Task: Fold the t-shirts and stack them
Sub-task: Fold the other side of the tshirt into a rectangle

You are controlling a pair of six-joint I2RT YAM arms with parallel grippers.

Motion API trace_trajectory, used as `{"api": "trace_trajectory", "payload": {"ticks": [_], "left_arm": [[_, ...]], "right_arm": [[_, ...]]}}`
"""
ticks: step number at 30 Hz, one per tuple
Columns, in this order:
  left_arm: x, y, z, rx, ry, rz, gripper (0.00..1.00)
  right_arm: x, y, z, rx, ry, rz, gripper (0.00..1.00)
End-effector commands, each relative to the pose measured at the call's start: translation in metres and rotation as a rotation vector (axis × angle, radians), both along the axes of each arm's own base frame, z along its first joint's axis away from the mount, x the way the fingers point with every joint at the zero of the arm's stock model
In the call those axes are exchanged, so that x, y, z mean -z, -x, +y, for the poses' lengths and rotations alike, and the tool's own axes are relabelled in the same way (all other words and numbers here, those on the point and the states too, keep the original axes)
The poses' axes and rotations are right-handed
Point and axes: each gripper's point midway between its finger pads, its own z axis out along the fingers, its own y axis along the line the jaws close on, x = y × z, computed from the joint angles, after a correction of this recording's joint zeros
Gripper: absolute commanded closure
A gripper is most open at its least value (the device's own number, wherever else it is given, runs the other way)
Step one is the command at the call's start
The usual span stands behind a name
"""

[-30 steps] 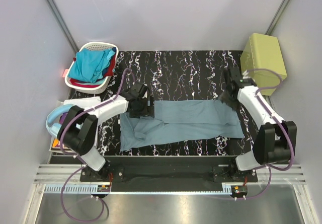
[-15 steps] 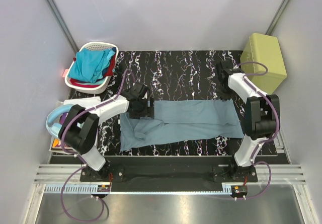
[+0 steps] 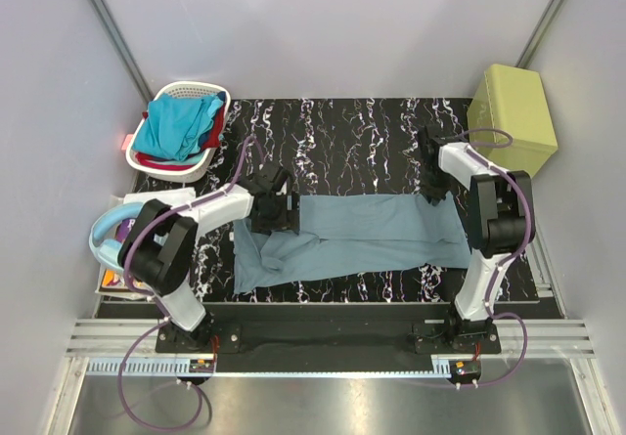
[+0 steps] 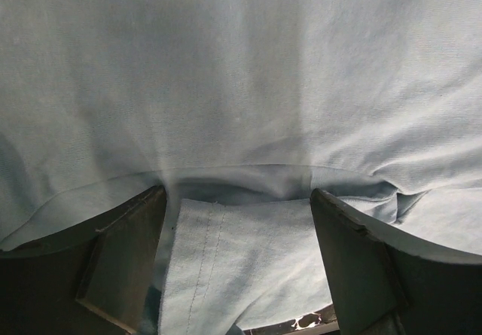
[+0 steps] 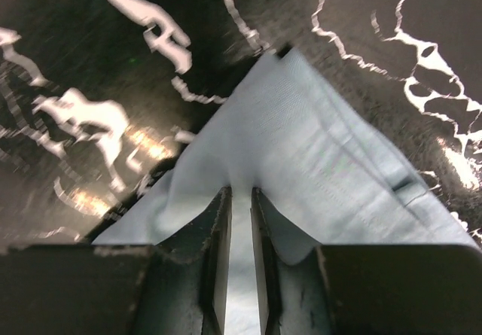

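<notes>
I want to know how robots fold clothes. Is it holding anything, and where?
The right gripper pinches the grey-blue shirt at its far right corner. The left gripper is open over the shirt, gripping nothing.

Cloth: you see the grey-blue t-shirt (image 4: 241,71) filling your view.
Left gripper (image 4: 237,198): your jaws stand wide apart, a stitched hem lying between them.
Tabletop (image 4: 301,322): a dark sliver shows below the hem.

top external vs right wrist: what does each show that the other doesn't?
Only top external: white basket holding turquoise t-shirt and red t-shirt, olive box, left tool at the shirt's far-left edge. Only right wrist: right tool pinching a shirt corner, close up. Both: grey-blue t-shirt on the black marbled table.
</notes>
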Motion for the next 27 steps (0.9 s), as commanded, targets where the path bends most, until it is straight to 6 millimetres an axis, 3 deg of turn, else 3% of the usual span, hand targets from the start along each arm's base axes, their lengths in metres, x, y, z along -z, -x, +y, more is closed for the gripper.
{"api": "trace_trajectory", "payload": {"ticks": [1,9,18,20,23,24,26,27], "left_arm": [[-0.001,-0.008,0.000,0.000,-0.001,-0.010,0.18],[0.005,-0.009,0.002,-0.016,-0.001,0.018,0.20],[0.010,-0.009,0.009,-0.034,-0.021,0.039,0.21],[0.011,-0.010,0.011,-0.036,-0.026,0.038,0.21],[0.004,-0.013,0.013,-0.042,-0.025,0.018,0.21],[0.002,-0.015,0.014,-0.047,-0.030,0.004,0.21],[-0.007,-0.017,0.017,-0.050,-0.038,-0.020,0.21],[-0.009,-0.019,0.023,-0.064,-0.071,-0.033,0.21]], "right_arm": [[0.005,0.001,-0.016,0.053,0.006,0.017,0.78],[0.019,0.010,-0.033,0.112,-0.009,0.077,0.89],[0.025,0.000,-0.036,0.124,-0.027,0.088,0.89],[0.021,-0.004,-0.045,0.142,-0.038,0.077,0.89],[0.007,-0.011,-0.039,0.125,-0.070,0.005,0.85],[-0.016,-0.015,-0.036,0.113,-0.072,-0.065,0.80],[-0.033,-0.012,-0.037,0.109,-0.059,-0.125,0.69],[-0.055,-0.012,-0.038,0.108,-0.061,-0.186,0.66]]}}
